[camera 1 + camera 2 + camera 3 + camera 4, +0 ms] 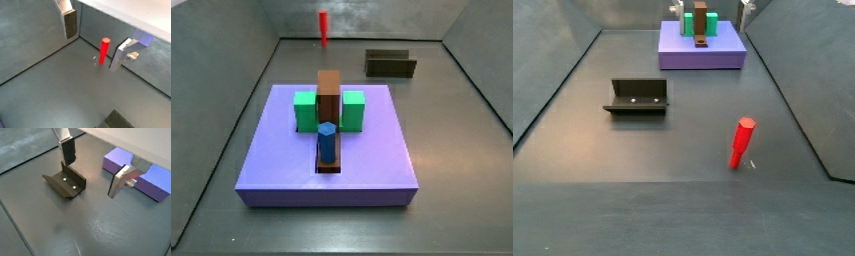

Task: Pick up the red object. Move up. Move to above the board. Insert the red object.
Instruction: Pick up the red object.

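Observation:
The red object (104, 51) is a thin red peg standing upright on the dark floor, also seen in both side views (323, 28) (743, 143). My gripper (95, 42) is open and empty, well above the floor, and the peg shows between its fingers (69, 22), nearer the other finger (120, 54). The gripper also shows open in a wrist view (93, 170). The lavender board (278, 160) (720, 55) (157, 180) lies flat, far from the peg. I can make out the gripper in only one of the side views.
On the board stand a brown block (329, 90), two green blocks (306, 110) and a blue peg (327, 143). The dark fixture (65, 180) (637, 96) (390, 64) stands on the floor. Grey walls enclose the floor.

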Controlling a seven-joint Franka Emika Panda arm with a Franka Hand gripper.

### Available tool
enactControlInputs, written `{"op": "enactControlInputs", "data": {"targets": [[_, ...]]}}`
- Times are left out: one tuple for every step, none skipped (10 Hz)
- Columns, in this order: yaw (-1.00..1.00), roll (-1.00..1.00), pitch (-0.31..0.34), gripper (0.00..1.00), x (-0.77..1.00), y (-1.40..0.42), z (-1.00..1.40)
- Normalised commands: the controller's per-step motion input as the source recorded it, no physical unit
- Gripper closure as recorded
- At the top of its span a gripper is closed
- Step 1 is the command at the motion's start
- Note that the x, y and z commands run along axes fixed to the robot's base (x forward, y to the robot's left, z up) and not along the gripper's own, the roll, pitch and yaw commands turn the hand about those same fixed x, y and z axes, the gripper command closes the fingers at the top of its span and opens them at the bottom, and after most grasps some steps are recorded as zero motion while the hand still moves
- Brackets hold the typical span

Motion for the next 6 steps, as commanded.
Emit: {"op": "enactControlInputs", "data": {"targets": [[-0.27,-0.02,0.003,0.0,-0.44,0.64,0.0],[-0.31,-0.03,0.0,0.0,-0.6,0.52,0.0],[-0.31,-0.02,0.0,0.0,-0.72,0.5,0.0],[-0.32,-0.01,0.0,0.0,-0.69,0.5,0.0],[-0.41,0.0,0.009,0.0,-0.62,0.43,0.0],[-0.49,-0.01,0.02,0.0,-0.58,0.37,0.0]]}}
